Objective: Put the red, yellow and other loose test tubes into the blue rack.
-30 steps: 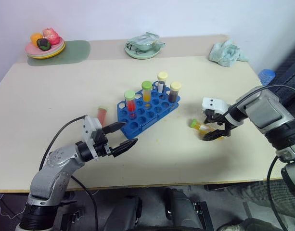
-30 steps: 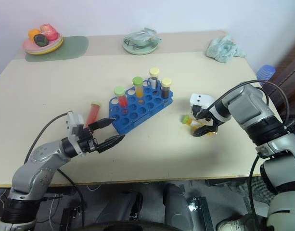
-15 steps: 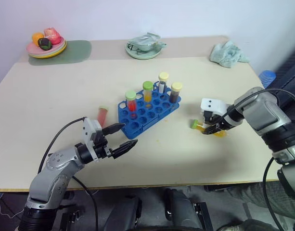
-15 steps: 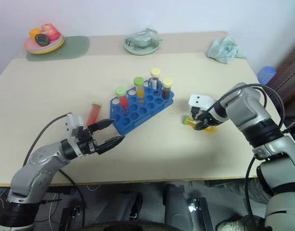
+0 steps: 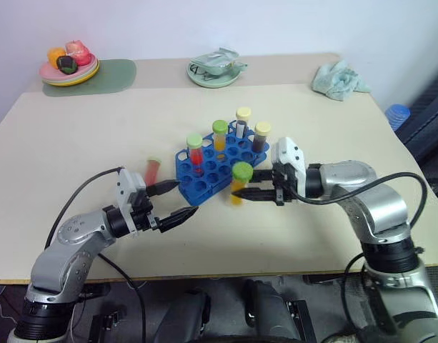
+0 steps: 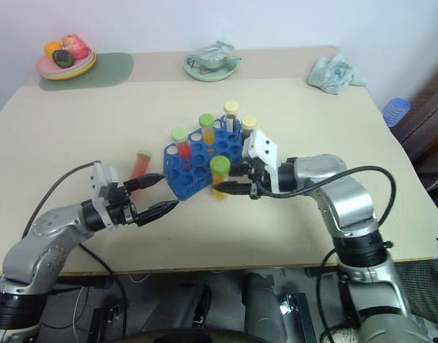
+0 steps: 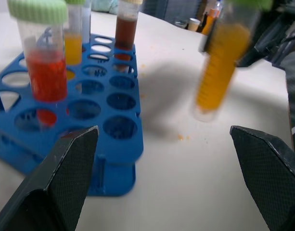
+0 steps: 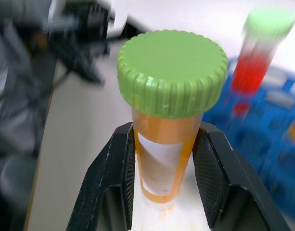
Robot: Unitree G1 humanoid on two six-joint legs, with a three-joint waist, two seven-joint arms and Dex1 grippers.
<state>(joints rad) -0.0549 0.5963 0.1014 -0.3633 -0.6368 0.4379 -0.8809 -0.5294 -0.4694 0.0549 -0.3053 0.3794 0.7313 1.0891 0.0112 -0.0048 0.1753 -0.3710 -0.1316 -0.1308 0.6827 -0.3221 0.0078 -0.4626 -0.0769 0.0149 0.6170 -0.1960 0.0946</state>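
Yellow-orange tube (image 5: 239, 183) hangs upright, pinched just under its green cap by the right gripper (image 5: 256, 184) beside the blue rack (image 5: 217, 166) mid-table, ready for lowering, while the left gripper (image 5: 177, 201) waits wide open.

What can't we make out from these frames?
- Right gripper: the yellow tube it clamps is blurred in the left wrist view, label unreadable.
- Red tube lying left of the blue rack: too small in the head views to tell its cap colour.
- Contents of the far bowl: too small.
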